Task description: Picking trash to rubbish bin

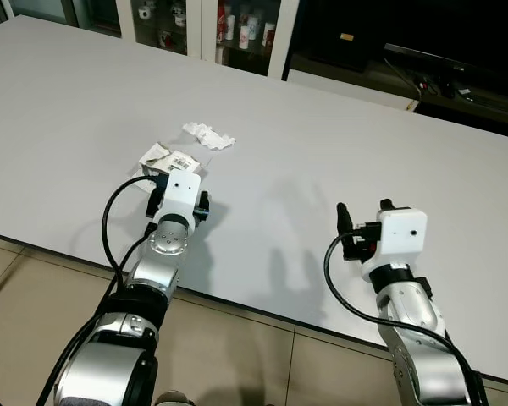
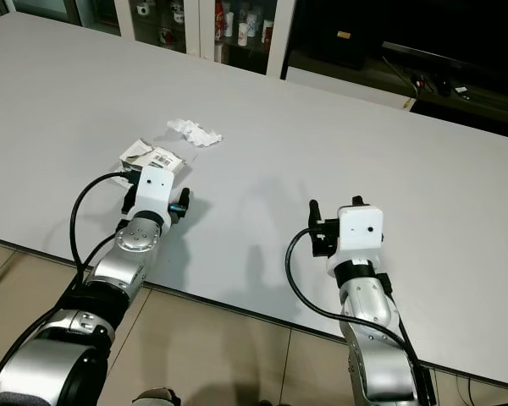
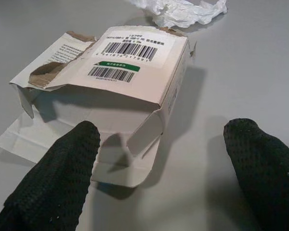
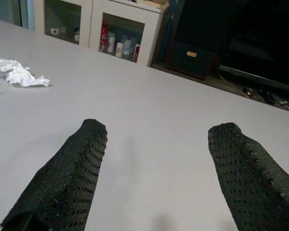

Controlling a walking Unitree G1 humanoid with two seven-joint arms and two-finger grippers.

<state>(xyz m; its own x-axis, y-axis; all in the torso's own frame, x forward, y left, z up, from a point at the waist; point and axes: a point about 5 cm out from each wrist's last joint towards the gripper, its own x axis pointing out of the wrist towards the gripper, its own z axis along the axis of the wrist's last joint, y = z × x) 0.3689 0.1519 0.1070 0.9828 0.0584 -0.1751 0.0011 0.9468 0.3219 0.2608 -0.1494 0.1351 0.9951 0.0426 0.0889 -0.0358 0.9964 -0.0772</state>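
From the head cameras I see my left gripper (image 1: 171,175) over the white table (image 1: 339,161), right at the near edge of the torn cardboard box (image 1: 171,158); a crumpled paper wad (image 1: 208,135) lies just beyond the box. My right gripper (image 1: 361,222) hovers well to the right, near the table's front edge. On the left wrist, the fingers (image 3: 62,178) stand apart, the box ahead of them, unclamped. On the right wrist, fingers (image 4: 70,178) spread wide above bare tabletop, cabinets (image 4: 111,26) far behind.
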